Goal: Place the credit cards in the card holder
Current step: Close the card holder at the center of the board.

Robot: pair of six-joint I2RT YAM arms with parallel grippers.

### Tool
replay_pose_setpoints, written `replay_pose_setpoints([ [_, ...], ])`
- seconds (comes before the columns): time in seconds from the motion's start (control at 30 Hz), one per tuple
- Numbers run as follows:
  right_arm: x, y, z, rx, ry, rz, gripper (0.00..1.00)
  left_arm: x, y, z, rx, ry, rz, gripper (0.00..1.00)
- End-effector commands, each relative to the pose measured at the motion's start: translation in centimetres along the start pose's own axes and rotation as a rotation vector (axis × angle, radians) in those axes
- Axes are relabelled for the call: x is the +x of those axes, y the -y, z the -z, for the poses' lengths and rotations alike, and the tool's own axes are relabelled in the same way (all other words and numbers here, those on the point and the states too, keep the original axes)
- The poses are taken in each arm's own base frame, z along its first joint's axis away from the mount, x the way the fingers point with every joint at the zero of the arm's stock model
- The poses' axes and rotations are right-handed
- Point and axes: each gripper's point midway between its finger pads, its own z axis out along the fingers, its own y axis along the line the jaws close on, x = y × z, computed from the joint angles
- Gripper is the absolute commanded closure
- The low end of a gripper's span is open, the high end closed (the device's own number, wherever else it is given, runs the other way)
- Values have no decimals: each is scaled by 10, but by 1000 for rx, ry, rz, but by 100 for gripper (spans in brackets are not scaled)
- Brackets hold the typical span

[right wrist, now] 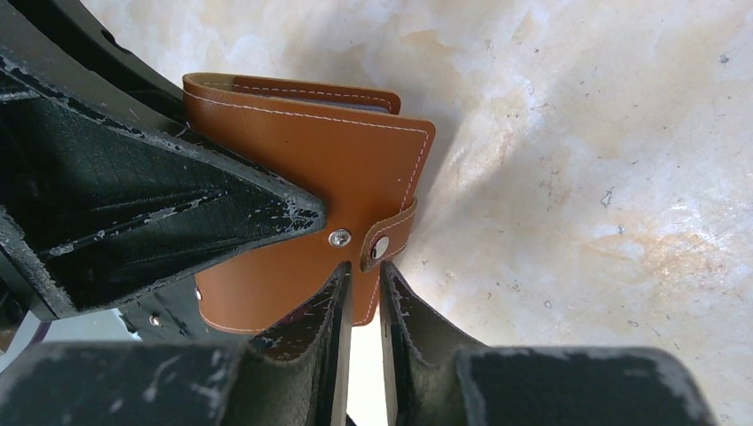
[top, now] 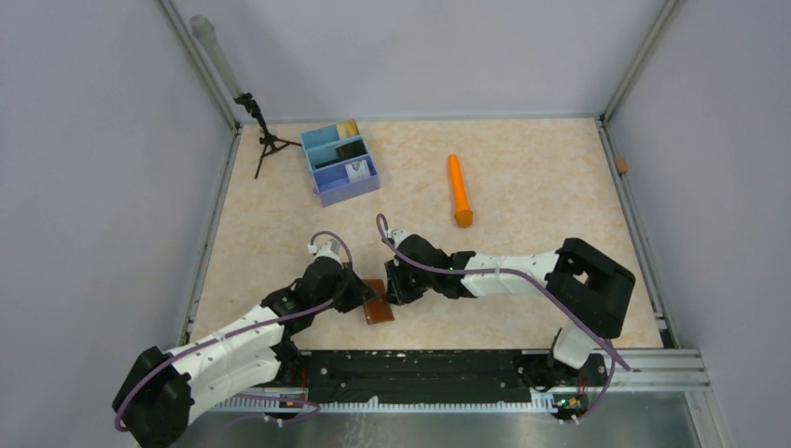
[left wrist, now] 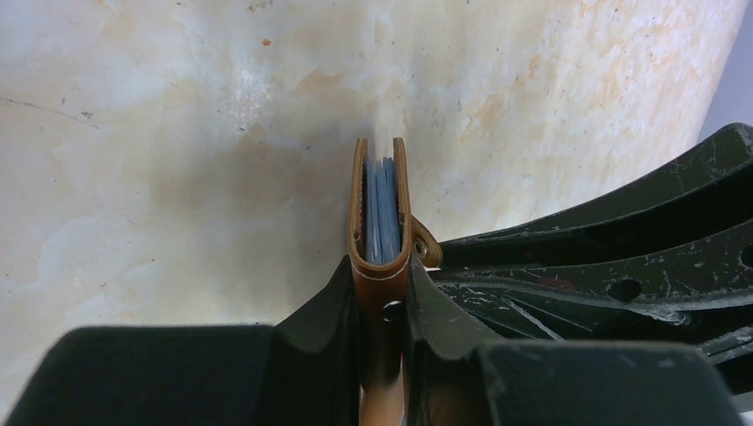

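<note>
Left tool [left wrist: 380,277] is clamped across the covers of the wallet [right wrist: 311,160], near the front of the table [top: 522,168] between the two arms, with grey-blue cards [left wrist: 382,213] showing between the covers. Right tool [right wrist: 364,275] sits at the snap tab [right wrist: 391,235], fingers nearly together with a thin gap; can't tell if it's pinching the tab or just touching. Tan card [top: 348,128], black card [top: 352,149] and white card [top: 355,172] lie one per compartment in the blue tray [top: 347,193] at far left, well apart from the wallet, and an orange cylinder [top: 459,191] lies right of the tray.
</note>
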Motion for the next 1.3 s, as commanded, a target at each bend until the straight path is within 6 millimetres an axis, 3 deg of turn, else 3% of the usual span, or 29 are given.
replay_pose_setpoints([
  [0.0, -22, -9, -1, -26, 64, 7, 83, -15, 24, 5, 67, 45, -6, 100],
  [0.37, -30, -8, -1, -28, 87, 4, 84, -13, 22, 4, 66, 39, -3, 100],
  [0.63, -28, -5, -4, -15, 81, 4, 91, -13, 23, 4, 67, 39, -2, 100],
  [0.77, -27, -6, -5, -24, 76, 8, 100, -13, 22, 4, 63, 38, -2, 100],
  [1.27, -27, -26, 3, -154, 104, 33, 100, -13, 18, 2, 48, 42, 16, 100],
])
